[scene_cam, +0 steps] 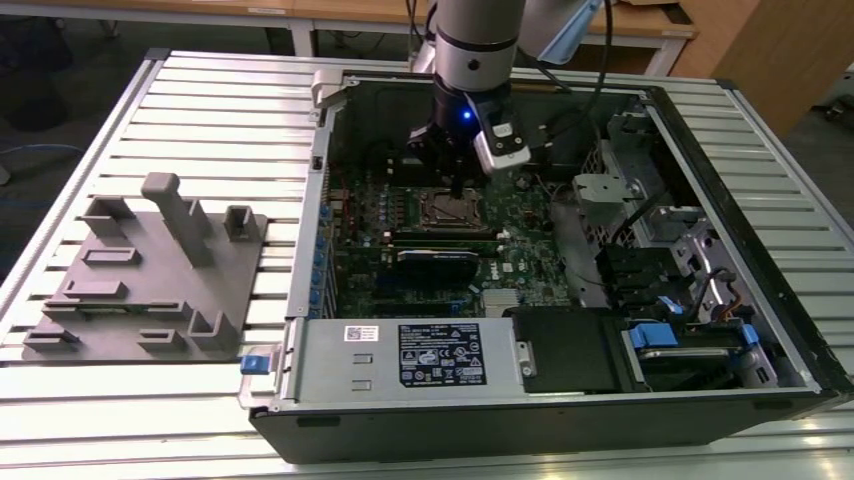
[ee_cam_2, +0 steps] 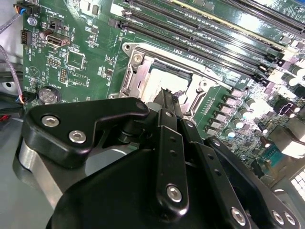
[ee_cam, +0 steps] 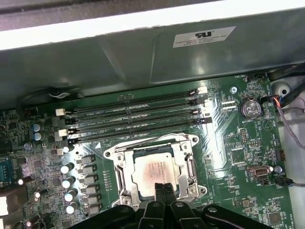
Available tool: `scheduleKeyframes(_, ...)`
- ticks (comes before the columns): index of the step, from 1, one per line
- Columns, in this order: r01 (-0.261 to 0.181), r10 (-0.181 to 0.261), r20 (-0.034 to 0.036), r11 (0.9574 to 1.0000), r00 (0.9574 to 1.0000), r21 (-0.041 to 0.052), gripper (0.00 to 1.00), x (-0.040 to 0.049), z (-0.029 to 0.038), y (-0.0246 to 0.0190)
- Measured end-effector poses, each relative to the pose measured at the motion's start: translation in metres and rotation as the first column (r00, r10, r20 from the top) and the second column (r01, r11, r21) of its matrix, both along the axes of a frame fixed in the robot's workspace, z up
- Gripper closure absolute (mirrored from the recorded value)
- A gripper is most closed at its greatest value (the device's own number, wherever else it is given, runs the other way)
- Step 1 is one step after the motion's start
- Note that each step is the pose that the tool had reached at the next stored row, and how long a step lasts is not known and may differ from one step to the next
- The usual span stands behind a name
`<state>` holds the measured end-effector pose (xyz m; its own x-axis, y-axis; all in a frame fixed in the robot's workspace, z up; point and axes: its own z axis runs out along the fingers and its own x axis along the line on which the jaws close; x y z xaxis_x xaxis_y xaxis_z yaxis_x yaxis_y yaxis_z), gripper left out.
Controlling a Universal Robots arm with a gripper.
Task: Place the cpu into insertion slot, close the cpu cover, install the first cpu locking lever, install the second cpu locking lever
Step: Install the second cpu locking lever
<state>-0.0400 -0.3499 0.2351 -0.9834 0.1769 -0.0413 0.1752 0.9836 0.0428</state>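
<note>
While the gripper (ee_cam: 160, 189) hovers with fingers together, cpu (ee_cam: 154, 171) seated in insertion slot (ee_cam: 125, 179), cover down.

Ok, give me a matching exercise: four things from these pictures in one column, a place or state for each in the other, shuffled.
1. cpu
2. cpu cover
3. gripper
4. grey fixture block

a. on the slatted table beside the computer case
b. framing the chip, lying flat
c. seated in the insertion slot
d. tip over the chip's edge

Pairs: 1-c, 2-b, 3-d, 4-a
</note>
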Motion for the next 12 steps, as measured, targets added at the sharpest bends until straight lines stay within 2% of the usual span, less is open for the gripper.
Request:
scheduleKeyframes(6,0.000,0.000,0.0001,1.0000,1.0000,0.0001,0.89,0.0000,0.0007,-0.0007)
scheduleKeyframes(12,0.000,0.000,0.0000,1.0000,1.0000,0.0000,0.89,0.0000,0.0007,-0.0037)
